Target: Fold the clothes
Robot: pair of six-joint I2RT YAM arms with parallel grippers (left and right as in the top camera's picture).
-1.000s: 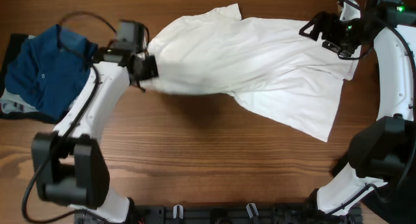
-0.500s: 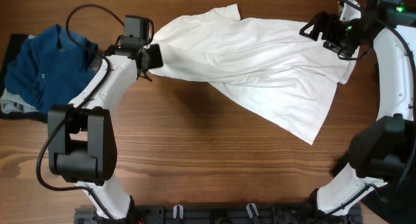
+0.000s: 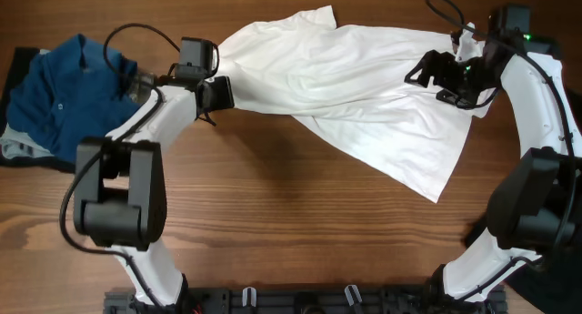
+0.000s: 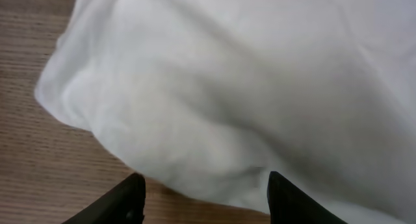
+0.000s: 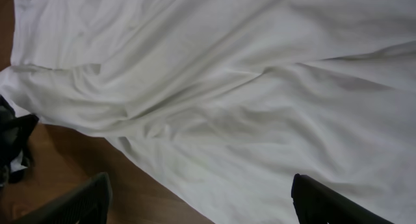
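Right now my left hand (image 3: 216, 93) has its fingers apart, and in the wrist view the bunched left end of the white shirt (image 3: 364, 96) sits just beyond the tips, not pinched. My right hand (image 3: 420, 73) is spread wide over the shirt's other end with nothing between its fingers.

The shirt lies rumpled and twisted across the far half of the counter (image 3: 273, 223), one flap trailing toward the near right. A blue garment (image 3: 68, 96) is heaped at the left edge.

I judge the shirt light, limp and quick to slide on the wood. It won't keep a shape and will sag wherever I lift it. I'd take it by two corners or seams on one edge, one hand each, and pull it taut and flat before creasing.
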